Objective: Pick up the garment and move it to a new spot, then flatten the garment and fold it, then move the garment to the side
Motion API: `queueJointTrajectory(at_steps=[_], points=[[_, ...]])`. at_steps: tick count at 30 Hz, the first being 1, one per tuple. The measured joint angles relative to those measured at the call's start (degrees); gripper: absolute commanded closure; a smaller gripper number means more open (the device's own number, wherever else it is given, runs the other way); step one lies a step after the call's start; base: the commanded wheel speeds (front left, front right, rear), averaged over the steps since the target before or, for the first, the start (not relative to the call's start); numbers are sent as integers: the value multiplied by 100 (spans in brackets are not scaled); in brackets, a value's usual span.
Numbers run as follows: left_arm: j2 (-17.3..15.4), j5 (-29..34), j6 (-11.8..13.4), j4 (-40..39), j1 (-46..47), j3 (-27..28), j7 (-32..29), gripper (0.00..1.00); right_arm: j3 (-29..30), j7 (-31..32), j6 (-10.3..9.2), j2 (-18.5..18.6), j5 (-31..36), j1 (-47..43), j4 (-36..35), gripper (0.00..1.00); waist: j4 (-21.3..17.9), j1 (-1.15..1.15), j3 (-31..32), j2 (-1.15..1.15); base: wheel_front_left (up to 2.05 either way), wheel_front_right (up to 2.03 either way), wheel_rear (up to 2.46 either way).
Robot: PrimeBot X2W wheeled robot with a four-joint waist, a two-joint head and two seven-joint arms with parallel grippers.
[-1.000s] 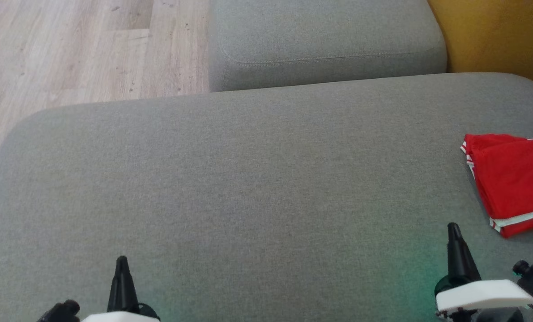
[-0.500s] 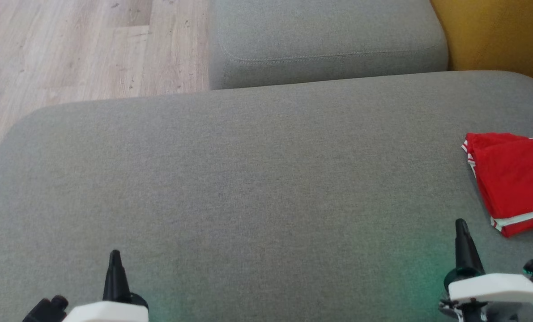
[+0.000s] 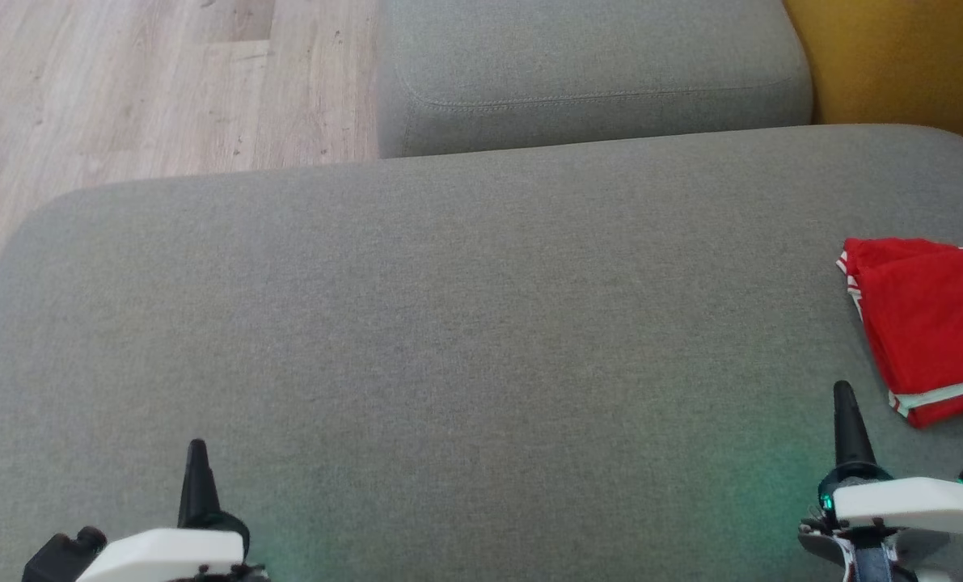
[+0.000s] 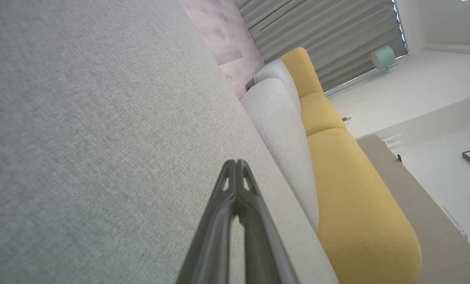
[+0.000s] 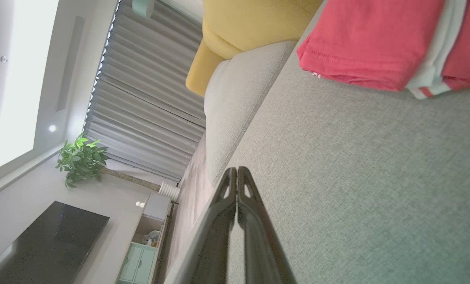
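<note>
both long dark grippers, left (image 3: 196, 453) and right (image 3: 845, 396), hover pinched empty over the grey fabric cushion (image 3: 449, 323), the folded red white-trimmed garment (image 3: 930, 323) cut off at the frame's right edge.

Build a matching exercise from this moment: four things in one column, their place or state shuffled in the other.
Column 1
1. garment
2. left gripper
3. right gripper
4. floor

Column 2
A. pale wood, upper left of the head view
B. shut, empty, close to the red cloth but apart from it
C. red, folded, at the right edge of the grey cushion
D. shut, empty, lower left of the head view

Pairs: 1-C, 2-D, 3-B, 4-A
</note>
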State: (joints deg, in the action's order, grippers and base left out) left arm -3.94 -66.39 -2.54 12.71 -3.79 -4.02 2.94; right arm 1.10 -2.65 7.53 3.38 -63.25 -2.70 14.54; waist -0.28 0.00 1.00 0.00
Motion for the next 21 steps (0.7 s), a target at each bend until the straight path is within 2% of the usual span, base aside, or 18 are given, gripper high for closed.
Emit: queueJointTrajectory(at_steps=[21], points=[[2, -1347, -216, 134, 293, 269, -347, 100, 204, 337, 0, 2, -1474, 228, 52, 100, 14, 0, -58, 0, 0, 0, 0]])
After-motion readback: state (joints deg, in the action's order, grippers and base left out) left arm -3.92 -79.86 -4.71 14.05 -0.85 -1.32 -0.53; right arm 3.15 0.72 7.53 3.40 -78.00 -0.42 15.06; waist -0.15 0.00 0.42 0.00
